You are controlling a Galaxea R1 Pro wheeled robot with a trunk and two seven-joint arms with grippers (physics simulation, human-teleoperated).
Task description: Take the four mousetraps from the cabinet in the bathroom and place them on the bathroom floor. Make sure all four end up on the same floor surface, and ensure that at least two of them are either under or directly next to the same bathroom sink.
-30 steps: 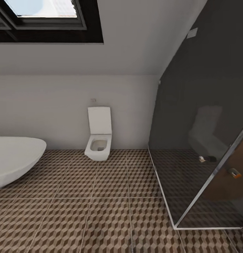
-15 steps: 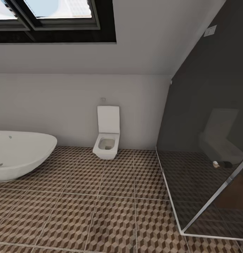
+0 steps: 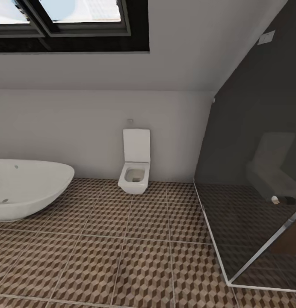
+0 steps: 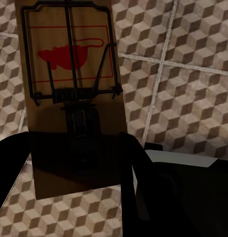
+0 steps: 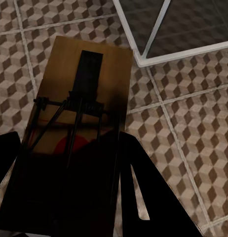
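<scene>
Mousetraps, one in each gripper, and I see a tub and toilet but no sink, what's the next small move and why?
Probably keep turning the base to look for the sink. Each gripper holds a mousetrap above the patterned floor, while the head view offers the bathtub, toilet and dark glass enclosure, so releasing here seems premature.

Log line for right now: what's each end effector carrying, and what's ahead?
left end effector: mousetrap | right end effector: mousetrap | below: floor | ahead: toilet, tub, glass shower

Both grippers, left gripper (image 4: 74, 163) and right gripper (image 5: 64, 182), have smooth, matte black, broad tapering fingers.
</scene>
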